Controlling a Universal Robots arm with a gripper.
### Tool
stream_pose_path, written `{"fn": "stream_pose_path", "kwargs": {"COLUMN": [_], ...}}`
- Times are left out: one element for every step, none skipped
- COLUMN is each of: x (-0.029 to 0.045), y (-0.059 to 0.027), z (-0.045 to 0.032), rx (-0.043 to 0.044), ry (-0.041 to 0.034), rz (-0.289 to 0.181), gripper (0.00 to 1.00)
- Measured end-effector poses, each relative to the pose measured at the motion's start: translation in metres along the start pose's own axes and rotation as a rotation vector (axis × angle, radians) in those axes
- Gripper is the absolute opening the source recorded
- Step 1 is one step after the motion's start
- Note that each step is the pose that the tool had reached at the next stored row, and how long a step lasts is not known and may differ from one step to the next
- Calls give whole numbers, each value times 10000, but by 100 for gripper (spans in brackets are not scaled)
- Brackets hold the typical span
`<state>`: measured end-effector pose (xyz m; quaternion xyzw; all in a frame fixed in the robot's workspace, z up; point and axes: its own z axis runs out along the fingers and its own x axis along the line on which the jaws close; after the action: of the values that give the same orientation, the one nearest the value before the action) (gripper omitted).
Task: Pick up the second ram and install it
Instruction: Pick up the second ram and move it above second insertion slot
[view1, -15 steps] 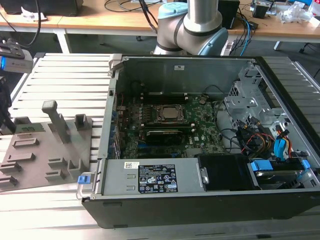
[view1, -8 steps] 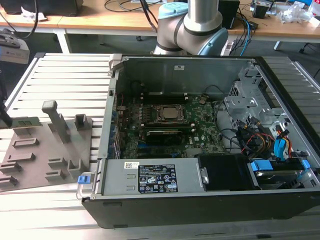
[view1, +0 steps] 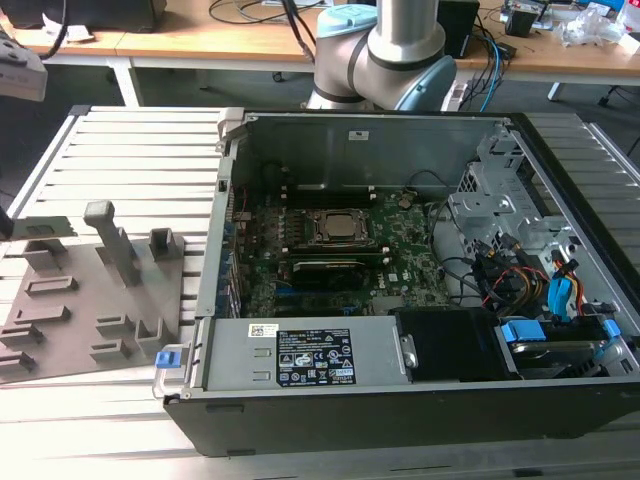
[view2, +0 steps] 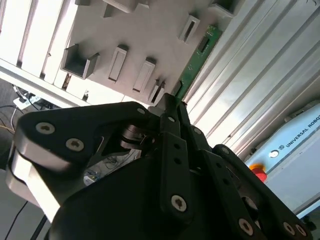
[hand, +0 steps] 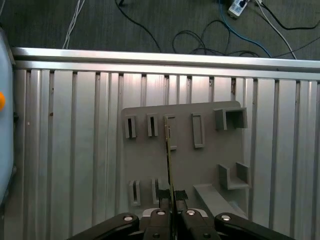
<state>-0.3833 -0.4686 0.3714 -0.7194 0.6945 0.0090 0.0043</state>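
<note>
The second ram (hand: 169, 160) is a thin green stick seen edge-on in the first wrist view, and my gripper (hand: 172, 199) is shut on its near end. In the second wrist view the green board (view2: 198, 54) sticks out past the black fingers (view2: 172, 130) of the gripper (view2: 171, 101). It hangs well above the grey holder plate (hand: 200, 170), over the plate's row of slots. The open computer case (view1: 400, 395) lies in the exterior view, with the motherboard (view1: 400, 240) and its processor socket (view1: 335, 228) exposed.
The grey holder plate (view1: 70, 310) with its upright blocks sits on the slatted metal table (view1: 140, 150) on the exterior view's left of the case. Drive cage and cables (view1: 520, 270) fill the case's right side. The arm's base (view1: 385, 50) stands behind the case.
</note>
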Motion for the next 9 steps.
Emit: {"fn": "stream_pose_path", "kwargs": {"x": [-2,-3,-4,-8,-11,-13,-15,-18,-20], "y": [0,0,0,1,1,1,1,2,2], "z": [-37,-60,-85,-152,-215,-261,-295,-353,-384], "rx": [0,0,1,0,0,1,0,0,1], "ry": [0,0,0,0,0,-1,0,0,-1], "rz": [0,0,0,0,0,0,0,0,0], "gripper": [14,14,14,14,14,14,14,14,14]}}
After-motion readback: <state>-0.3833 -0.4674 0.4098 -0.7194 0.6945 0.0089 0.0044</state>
